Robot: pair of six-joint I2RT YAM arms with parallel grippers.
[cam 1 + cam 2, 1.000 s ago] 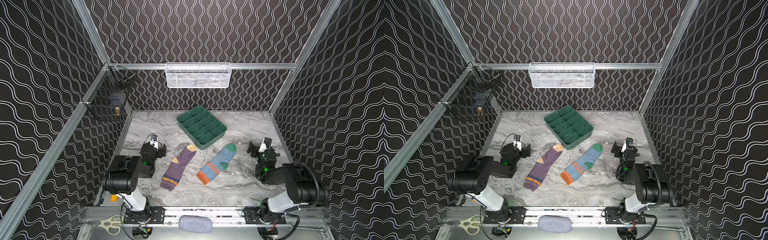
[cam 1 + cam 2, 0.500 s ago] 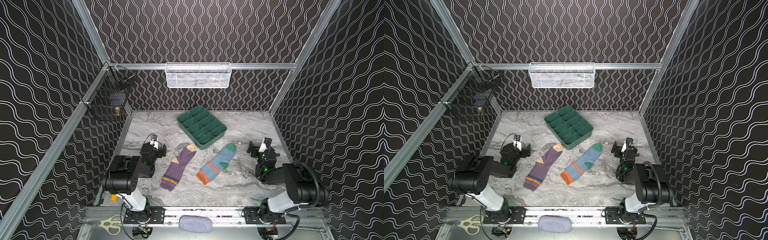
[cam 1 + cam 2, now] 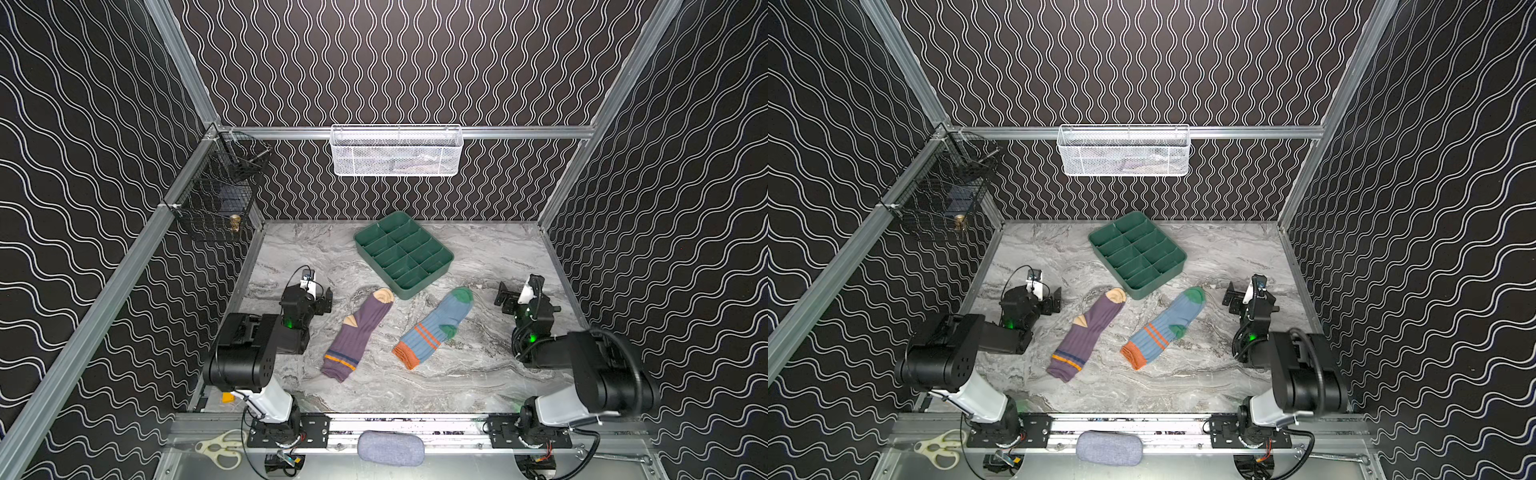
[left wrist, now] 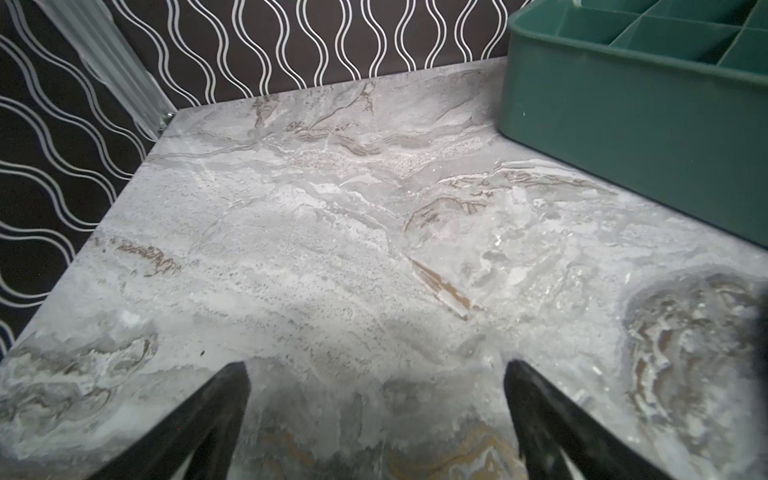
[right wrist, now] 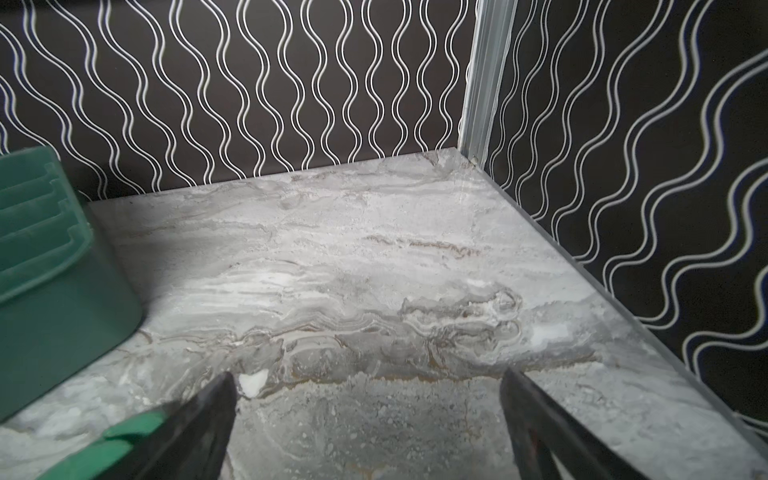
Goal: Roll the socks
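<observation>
While both arms rest low at the sides, the grey marbled worktop (image 3: 478, 249) carries everything. Toward its back sits a green divided tray (image 3: 430, 277), set at an angle. Just in front of it the socks lie flat and unrolled, side by side but apart. The purple sock (image 3: 357, 332) is on the left, its tan toe close to the tray's near corner. The light blue sock (image 3: 436, 328) is on the right, orange cuff toward the front. The left pincer (image 4: 376, 365) stands wide, holding nothing, left of the purple sock. The right pincer (image 5: 368, 376), equally wide and bare, sits right of the blue sock's green toe.
</observation>
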